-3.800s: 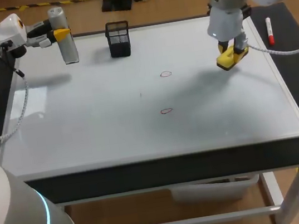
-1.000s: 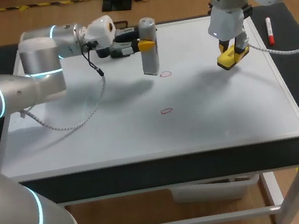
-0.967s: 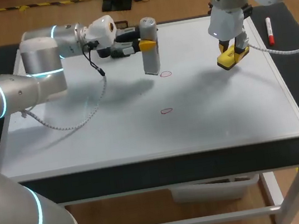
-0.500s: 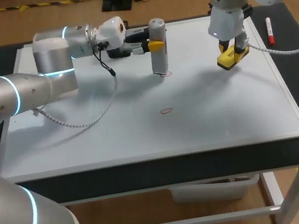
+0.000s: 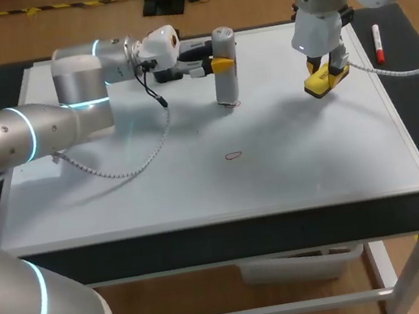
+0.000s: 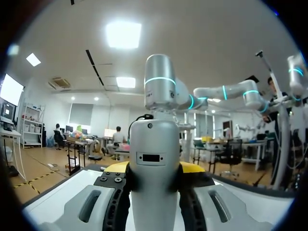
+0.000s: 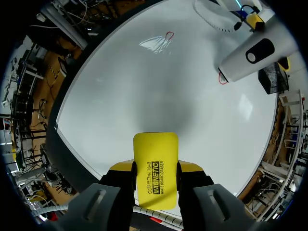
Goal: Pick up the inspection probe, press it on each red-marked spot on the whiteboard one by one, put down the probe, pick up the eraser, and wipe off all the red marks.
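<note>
- Grey cylindrical inspection probe stands upright with its tip at the farther red ring, clamped from both sides by our left gripper.
- Our left wrist view shows that grip and no marks. Our right wrist view shows both rings and the yellow block eraser pinched in our right gripper, over the whiteboard.
- We count two rings, one probe and one eraser.

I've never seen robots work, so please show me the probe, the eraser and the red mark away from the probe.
Probe [image 5: 225, 68]: head view, middle of its grey body.
Eraser [image 7: 155, 168]: right wrist view, centre of its yellow face.
Red mark [image 5: 232, 155]: head view, the small loop itself.
</note>
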Robot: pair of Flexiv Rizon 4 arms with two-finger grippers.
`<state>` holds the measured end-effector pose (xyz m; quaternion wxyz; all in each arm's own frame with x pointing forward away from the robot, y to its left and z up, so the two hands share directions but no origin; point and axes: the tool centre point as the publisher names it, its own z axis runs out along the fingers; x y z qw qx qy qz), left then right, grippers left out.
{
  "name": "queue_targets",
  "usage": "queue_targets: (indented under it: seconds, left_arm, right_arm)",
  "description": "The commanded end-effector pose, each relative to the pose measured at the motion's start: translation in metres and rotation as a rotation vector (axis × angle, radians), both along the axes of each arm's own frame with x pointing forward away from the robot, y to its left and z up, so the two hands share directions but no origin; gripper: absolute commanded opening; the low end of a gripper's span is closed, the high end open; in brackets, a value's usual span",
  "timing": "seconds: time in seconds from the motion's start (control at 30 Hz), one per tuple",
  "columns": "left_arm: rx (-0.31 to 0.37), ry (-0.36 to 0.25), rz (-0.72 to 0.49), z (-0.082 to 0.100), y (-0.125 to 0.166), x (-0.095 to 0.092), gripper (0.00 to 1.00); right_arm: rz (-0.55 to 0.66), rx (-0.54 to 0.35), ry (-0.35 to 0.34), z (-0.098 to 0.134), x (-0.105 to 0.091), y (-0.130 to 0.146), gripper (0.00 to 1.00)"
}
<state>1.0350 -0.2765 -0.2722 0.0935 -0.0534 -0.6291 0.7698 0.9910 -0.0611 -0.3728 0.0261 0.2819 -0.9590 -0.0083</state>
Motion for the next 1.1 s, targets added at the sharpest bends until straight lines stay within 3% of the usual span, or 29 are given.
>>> queue_targets:
  seconds: [0.03,0.67,1.1]
  left_arm:
    - [-0.006,0.000,-0.009,-0.003,-0.003,0.004,0.00]
    - [0.026,-0.013,-0.019,-0.012,-0.002,0.003,0.00]
    - [0.095,-0.041,-0.027,-0.015,-0.002,0.004,0.00]
  right_arm:
    - [0.002,-0.004,0.003,0.001,0.001,0.000,0.00]
    - [0.002,-0.004,0.003,0.001,0.001,0.000,0.00]
    - [0.002,-0.004,0.003,0.001,0.001,0.000,0.00]
